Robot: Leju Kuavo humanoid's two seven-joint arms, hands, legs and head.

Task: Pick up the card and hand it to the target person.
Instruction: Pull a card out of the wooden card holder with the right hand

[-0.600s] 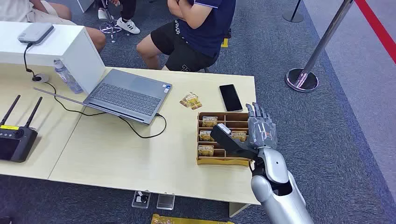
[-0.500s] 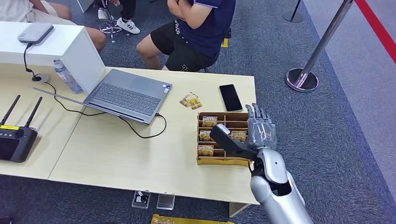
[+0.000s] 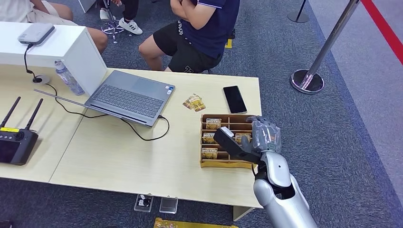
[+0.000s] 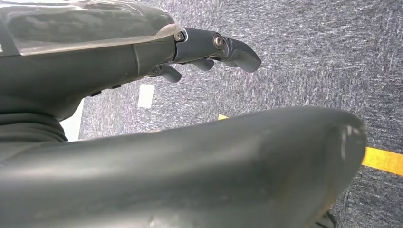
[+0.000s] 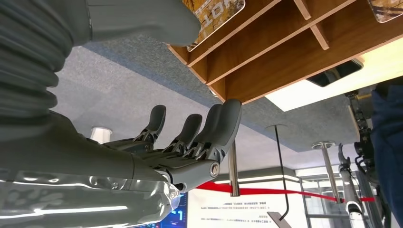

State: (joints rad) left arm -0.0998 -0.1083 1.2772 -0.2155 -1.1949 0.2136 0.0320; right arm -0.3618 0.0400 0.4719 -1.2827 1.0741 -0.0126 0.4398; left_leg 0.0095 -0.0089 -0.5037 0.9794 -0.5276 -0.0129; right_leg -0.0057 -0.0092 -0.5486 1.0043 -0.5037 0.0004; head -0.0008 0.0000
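Now right robot hand (image 3: 264, 135) over card box (image 3: 227, 164), fingers (image 5: 216, 130) curling, empty.

Cards (image 3: 213, 138) in tray (image 3: 226, 164), phone (image 3: 235, 99) behind it, laptop (image 3: 129, 97) to its left

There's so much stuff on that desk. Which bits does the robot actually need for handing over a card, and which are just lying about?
Needed:
cards in the wooden tray
right hand
seated person

Lying about:
laptop
phone
water bottle
remote controller
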